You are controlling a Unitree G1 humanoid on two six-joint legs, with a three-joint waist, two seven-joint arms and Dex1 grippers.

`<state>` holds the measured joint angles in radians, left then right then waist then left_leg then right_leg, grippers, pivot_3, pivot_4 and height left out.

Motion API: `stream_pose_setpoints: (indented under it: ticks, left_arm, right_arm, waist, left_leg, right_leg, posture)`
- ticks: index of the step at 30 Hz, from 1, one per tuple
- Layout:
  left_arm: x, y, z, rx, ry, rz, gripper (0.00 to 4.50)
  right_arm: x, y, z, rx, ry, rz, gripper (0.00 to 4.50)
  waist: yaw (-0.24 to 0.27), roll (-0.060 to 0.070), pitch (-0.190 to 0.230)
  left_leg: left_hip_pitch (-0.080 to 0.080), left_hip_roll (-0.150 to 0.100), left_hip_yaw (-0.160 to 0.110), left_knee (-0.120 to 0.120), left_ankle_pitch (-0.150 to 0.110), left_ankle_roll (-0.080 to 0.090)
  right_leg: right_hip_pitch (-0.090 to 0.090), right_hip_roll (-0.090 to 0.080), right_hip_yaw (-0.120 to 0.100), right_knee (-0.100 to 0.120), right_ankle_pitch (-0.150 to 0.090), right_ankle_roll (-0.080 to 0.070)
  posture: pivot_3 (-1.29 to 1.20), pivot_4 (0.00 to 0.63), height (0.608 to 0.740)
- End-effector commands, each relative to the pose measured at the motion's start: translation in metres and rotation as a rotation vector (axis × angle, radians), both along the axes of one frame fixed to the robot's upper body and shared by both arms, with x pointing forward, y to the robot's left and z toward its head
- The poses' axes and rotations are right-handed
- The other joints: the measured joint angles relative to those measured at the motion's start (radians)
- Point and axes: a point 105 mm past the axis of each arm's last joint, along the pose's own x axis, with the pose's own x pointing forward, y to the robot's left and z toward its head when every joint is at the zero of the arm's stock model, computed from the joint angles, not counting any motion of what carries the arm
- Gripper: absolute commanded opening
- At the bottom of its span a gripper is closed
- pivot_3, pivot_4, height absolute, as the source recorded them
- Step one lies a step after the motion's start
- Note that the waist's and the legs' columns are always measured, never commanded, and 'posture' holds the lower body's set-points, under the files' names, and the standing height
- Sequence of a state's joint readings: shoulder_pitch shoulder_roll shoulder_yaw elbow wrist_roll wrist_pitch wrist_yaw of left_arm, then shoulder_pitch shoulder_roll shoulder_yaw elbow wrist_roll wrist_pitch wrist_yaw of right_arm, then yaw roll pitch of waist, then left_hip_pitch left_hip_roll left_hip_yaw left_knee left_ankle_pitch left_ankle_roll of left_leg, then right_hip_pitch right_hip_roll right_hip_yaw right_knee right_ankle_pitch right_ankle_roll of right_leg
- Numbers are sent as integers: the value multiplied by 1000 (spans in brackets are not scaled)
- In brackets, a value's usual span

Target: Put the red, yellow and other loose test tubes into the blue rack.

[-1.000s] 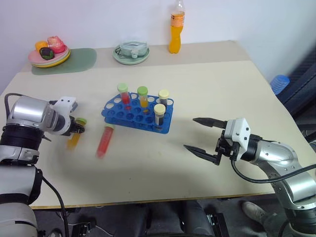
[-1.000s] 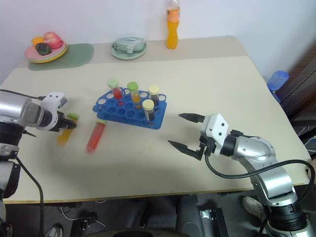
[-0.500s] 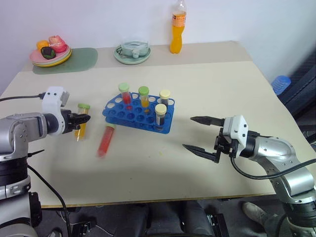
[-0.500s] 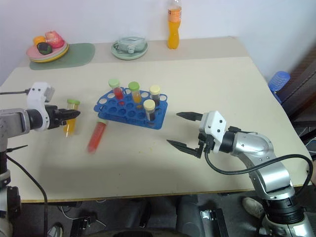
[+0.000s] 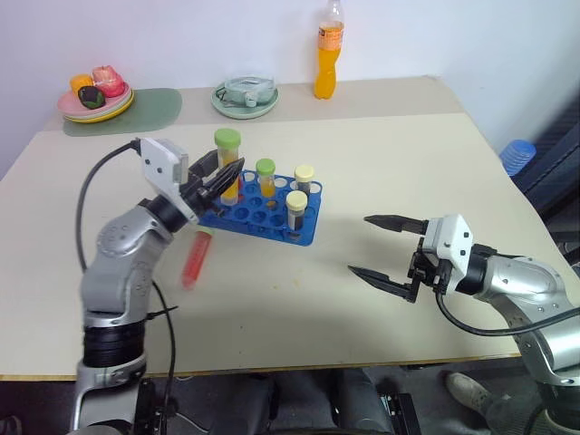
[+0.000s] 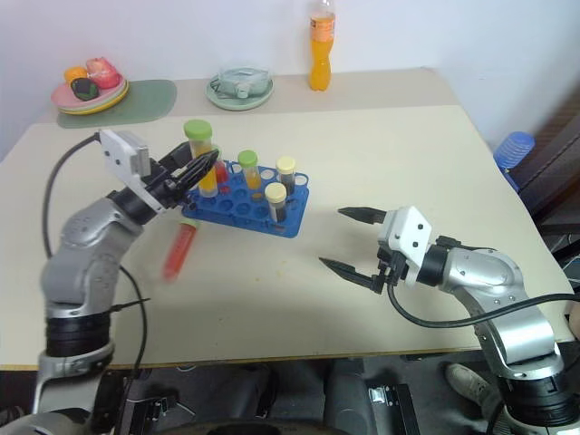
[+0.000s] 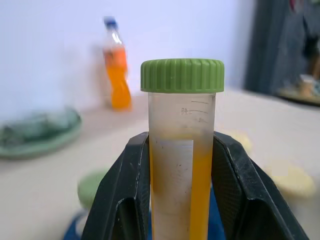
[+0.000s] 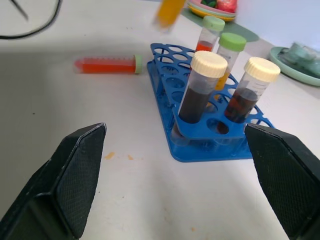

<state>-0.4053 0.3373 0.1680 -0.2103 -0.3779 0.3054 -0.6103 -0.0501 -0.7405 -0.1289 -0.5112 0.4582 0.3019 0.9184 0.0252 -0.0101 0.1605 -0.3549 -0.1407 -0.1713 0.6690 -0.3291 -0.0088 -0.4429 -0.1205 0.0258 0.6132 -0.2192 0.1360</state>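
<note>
The left gripper (image 5: 225, 178) had its jaws pinched on a yellow-orange test tube (image 7: 182, 150) with a green cap, held upright above the near-left end of the blue rack (image 5: 256, 210). The right gripper (image 5: 390, 250) hung over bare counter to the right of the rack, its jaws spread wide and holding nothing. In the rack stood a red tube, a yellow-orange tube (image 5: 265, 178) and two dark brown tubes (image 8: 197, 87) with cream caps. A loose red test tube (image 5: 194, 257) lay on its side on the counter just beside the rack's left end. The beige counter (image 5: 381, 154) also carried an orange drink bottle (image 5: 327, 60), a pale green dish (image 5: 245, 96) and a plate of toy food (image 5: 94, 93) along its far edge, by a white wall.
</note>
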Motion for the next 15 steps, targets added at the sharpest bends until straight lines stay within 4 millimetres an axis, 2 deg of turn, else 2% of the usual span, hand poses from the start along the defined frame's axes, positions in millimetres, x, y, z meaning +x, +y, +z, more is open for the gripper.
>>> stream_pose_setpoints:
  ticks: [1, 8, 15]
  left_arm:
    - [2, -13, 2, 4, -110, -2, 1671]
    - [3, -36, -36, 53, -105, -65, 1671]
    - [6, -39, -62, 59, -79, -86, 1671]
  right_arm:
    - [-6, -2, 14, 0, -48, -17, 4500]
    - [-11, -10, 13, 18, -27, -78, 4500]
    - [-14, -10, 13, 26, -19, -100, 4500]
  waist:
    - [3, 0, 0]
    - [17, 0, 0]
    - [15, 0, 0]
  left_leg:
    - [0, 0, 0, 0, 0, 0]
    - [0, 0, 1, 1, 0, 1]
    - [0, 0, 1, 2, 0, 1]
  right_leg:
    - [0, 0, 0, 0, 0, 0]
    - [0, 0, 0, 0, 0, 0]
    - [0, 0, 0, 0, 0, 1]
  posture:
    - [0, 150, 740]
    - [0, 150, 740]
    - [0, 150, 740]
